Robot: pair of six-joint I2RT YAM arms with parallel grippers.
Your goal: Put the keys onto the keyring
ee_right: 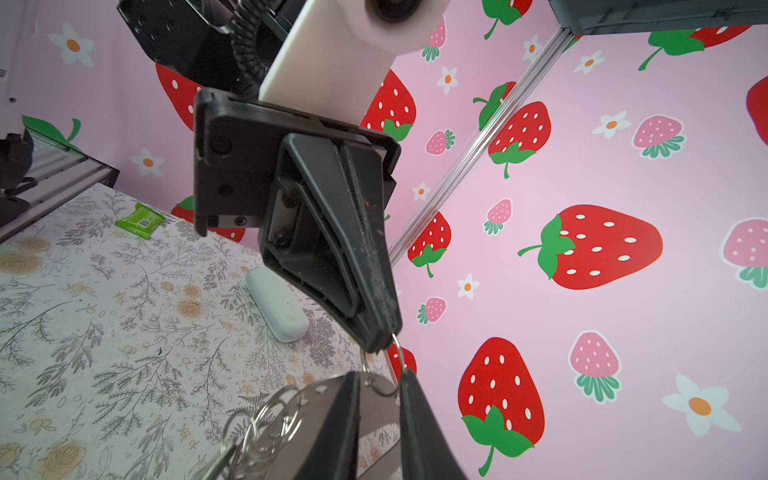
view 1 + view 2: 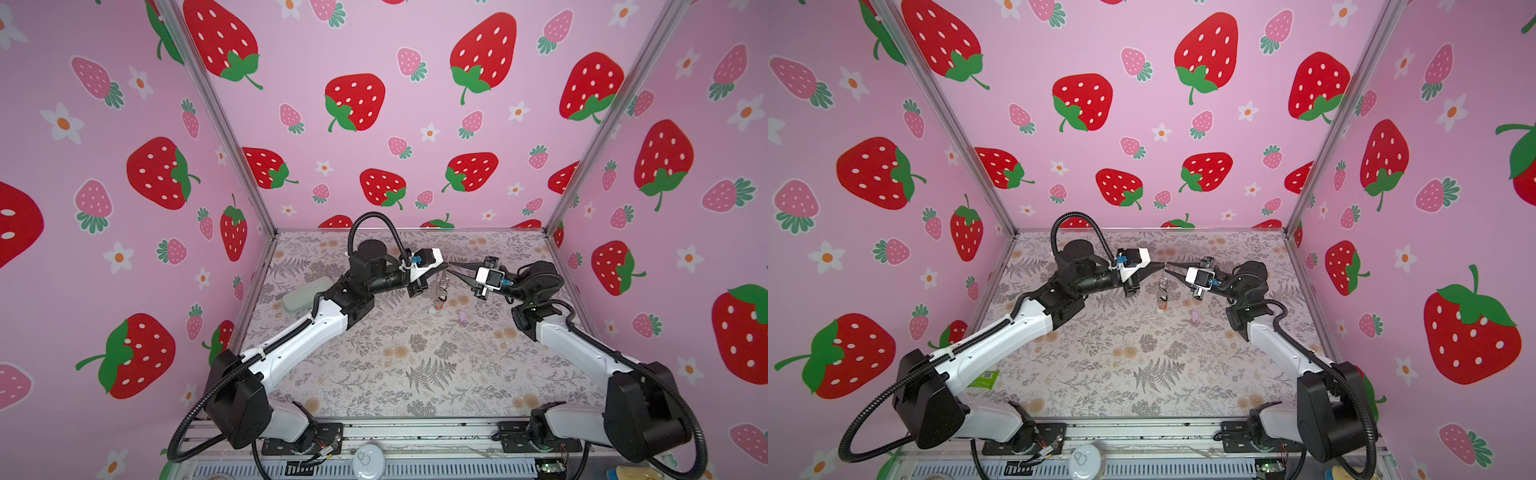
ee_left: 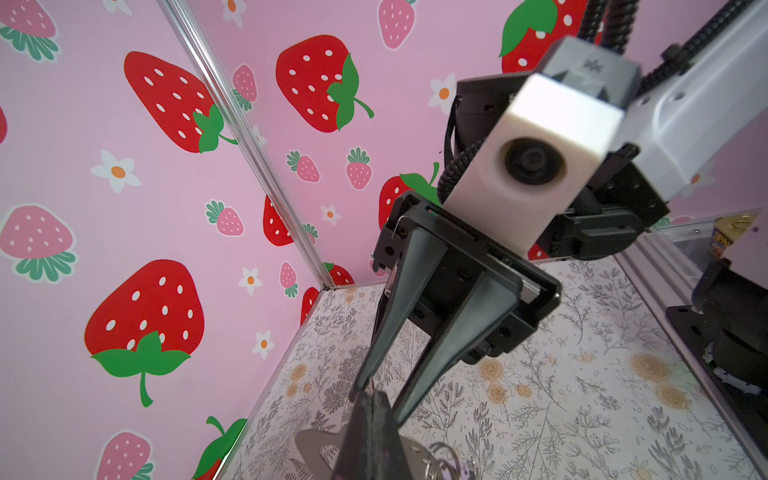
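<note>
Threading stage of the task, read from the near edge of the table to its far side. Nearest, at the left, a green packet lies unused. Farther in and right of centre, a lilac key rests loose on the table, apart from both arms. At a similar depth on the left lies a pale case, which neither arm touches. Beyond these, at the centre, the keyring hangs in the air between the two tool tips. A small red-and-white cluster sits below it, too small to show whether these are keys already threaded. The left gripper is closed and pinches the thin metal ring at its very tip, while the taupe strap loop dangles beneath. The right gripper meets it from the right with its jaws a little apart, straddling a small ring; whether they press on it cannot be told. Judged step: steadying and parting the ring, with at least the lilac key not yet mounted. The next move likely calls for the right gripper to close where it is, at the ring between the tips, leaving the lilac key on the table for now.
</note>
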